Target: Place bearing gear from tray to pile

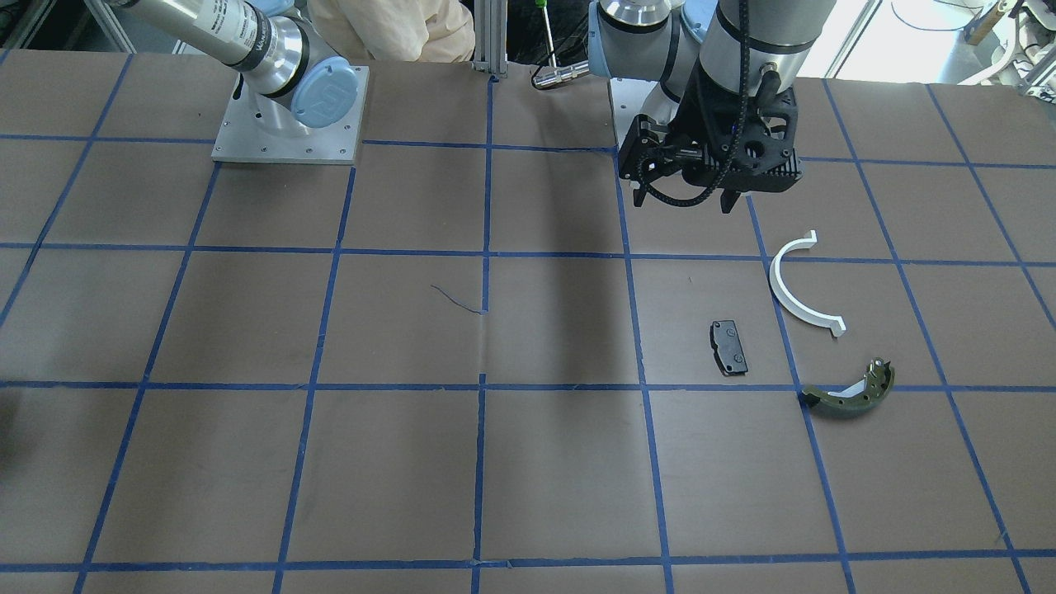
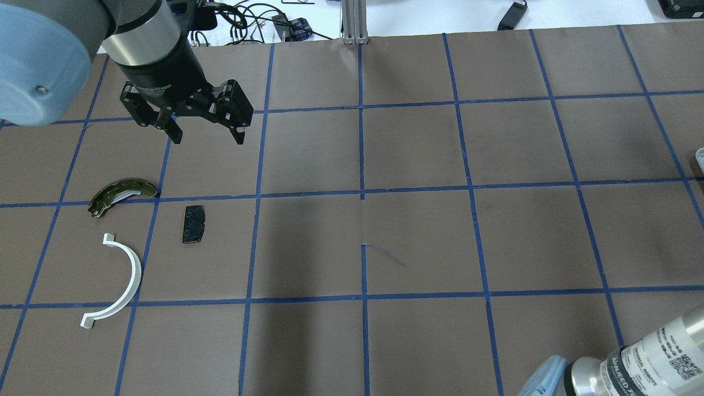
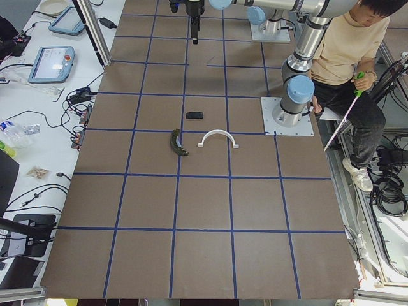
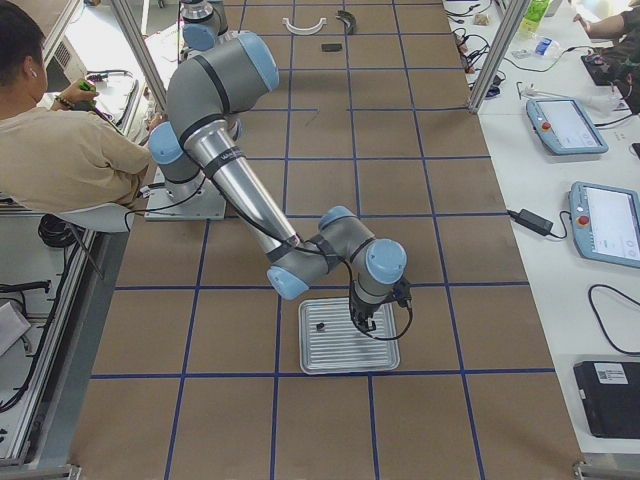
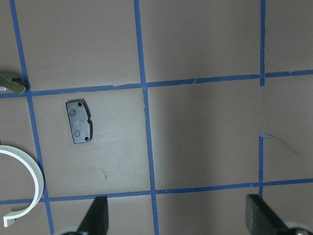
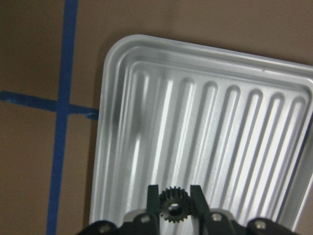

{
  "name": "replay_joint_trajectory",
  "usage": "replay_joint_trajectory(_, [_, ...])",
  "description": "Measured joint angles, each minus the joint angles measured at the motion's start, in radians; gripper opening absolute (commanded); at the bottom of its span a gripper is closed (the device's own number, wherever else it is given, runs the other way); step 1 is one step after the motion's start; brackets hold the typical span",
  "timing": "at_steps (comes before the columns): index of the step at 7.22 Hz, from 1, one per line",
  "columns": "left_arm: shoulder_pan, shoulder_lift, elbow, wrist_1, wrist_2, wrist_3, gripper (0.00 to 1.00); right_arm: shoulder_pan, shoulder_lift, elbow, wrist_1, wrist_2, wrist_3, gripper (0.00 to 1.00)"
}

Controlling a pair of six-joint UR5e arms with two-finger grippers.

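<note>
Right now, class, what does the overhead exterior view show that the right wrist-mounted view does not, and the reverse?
Only overhead: the left gripper, jaws open, near a flat black rectangular brake pad, a white half-ring and an olive-green curved brake shoe. Only right wrist: the right gripper with a small black toothed gear between its jaws, over a ribbed silver metal tray. Both: the brown table covering and its blue tape lines.

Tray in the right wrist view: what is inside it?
Over the ribbed tray, the right gripper is shut on a small black bearing gear. The exterior right view shows another small dark piece lying in the tray. The gripper hides whether the gear touches the floor.
</note>
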Motion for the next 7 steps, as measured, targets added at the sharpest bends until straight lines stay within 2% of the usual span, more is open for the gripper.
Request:
replay_joint_trajectory(3, [0.001, 0.0, 0.0, 0.0, -0.002, -0.003, 1.0, 0.198, -0.113, 0.005, 0.129, 0.006, 0.206, 0.0])
replay_joint_trajectory(7, [0.001, -0.001, 0.0, 0.0, -0.003, -0.005, 1.0, 0.503, -0.143, 0.032, 0.195, 0.086, 0.541, 0.0])
